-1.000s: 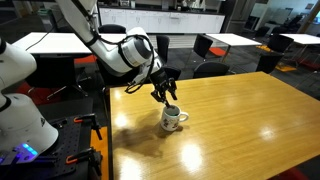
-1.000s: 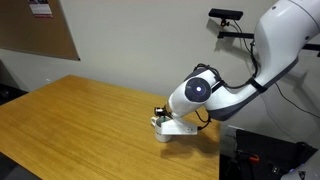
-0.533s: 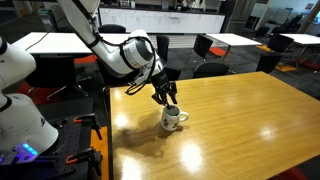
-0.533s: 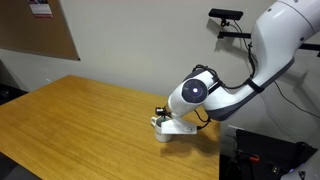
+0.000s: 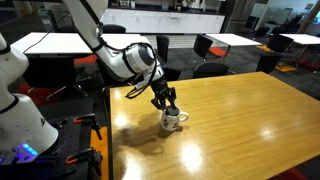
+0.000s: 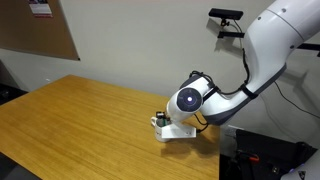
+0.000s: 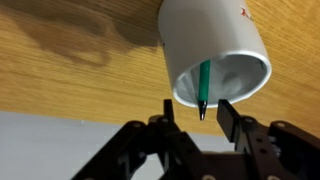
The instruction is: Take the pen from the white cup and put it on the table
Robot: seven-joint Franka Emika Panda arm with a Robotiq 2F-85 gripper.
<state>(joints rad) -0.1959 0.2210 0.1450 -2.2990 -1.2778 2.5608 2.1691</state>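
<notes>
Standing inside the white cup, the pen is a thin, straight stick, teal-green shaft w/ a dark end. Its long axis runs nearly top-to-bottom in the wrist view, leaning slightly, w/ the dark end poking past the rim toward the claw. The cup is smooth glazed ceramic, round-mouthed, w/ small reddish marks on its side. The handle shows in an exterior view.

The claw's black fingers sit spread on either side of the pen's upper end, w/ a gap on each side and nothing clamped. In both exterior views the claw hangs right over the cup mouth, and in the second the bulky white arm hides part of the cup.

The table is glossy honey-brown wood w/ fine grain & bright light reflections, and the cup stands near its edge. Bkgd: white-topped tables, black chairs, a cork board on a plain pale wall.
</notes>
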